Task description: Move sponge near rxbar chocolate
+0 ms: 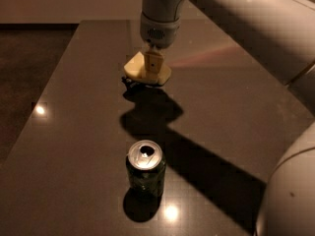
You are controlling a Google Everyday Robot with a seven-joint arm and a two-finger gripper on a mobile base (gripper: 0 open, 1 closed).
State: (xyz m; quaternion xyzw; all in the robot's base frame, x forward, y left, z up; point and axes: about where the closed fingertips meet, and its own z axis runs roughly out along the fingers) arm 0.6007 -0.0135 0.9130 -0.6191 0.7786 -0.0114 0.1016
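The pale yellow sponge (140, 71) sits in my gripper (153, 69), which comes straight down from the arm at the top middle of the camera view. The gripper is starting to open around the sponge, with one cream finger (153, 62) across its front face. The sponge is at or above the table surface; I cannot tell which. The rxbar chocolate is almost wholly hidden under the sponge. Only a dark sliver of it (129, 83) shows at the sponge's lower left edge.
A green drink can (145, 170) with an open top stands upright in front, well apart from the sponge. The dark glossy table (74, 132) has its left edge beside a dark floor. The arm's large white body (290, 195) fills the right side.
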